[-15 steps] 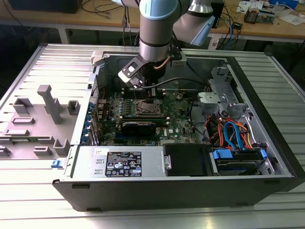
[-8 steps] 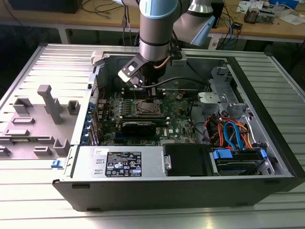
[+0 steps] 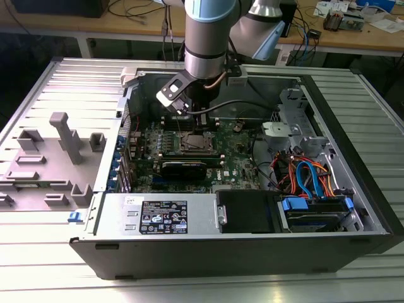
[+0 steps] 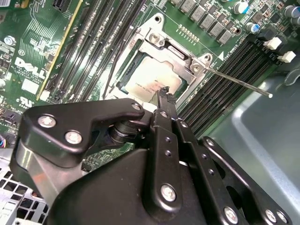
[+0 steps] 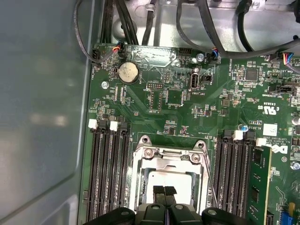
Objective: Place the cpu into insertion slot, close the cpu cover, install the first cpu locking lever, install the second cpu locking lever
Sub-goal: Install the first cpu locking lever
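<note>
Gripper (image 5: 164, 190) fingers pinched together, nothing held, tips right over cpu (image 4: 149, 77). Cpu sits in insertion slot (image 5: 138, 180) w/ cpu cover (image 5: 165, 162) down around it. Beyond, one locking lever (image 4: 234, 82) sticks out unlatched across memory slots (image 4: 216, 96).

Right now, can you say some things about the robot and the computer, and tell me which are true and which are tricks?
1. The cpu cover lies flat over the cpu. True.
2. The gripper holds the cpu high in the air. False: the cpu sits down in the board under its cover, and the gripper is shut right above it.
3. A round silver battery sits on the green board. True.
4. The computer case is closed up. False: it is open on top, and the arm reaches down inside.
</note>
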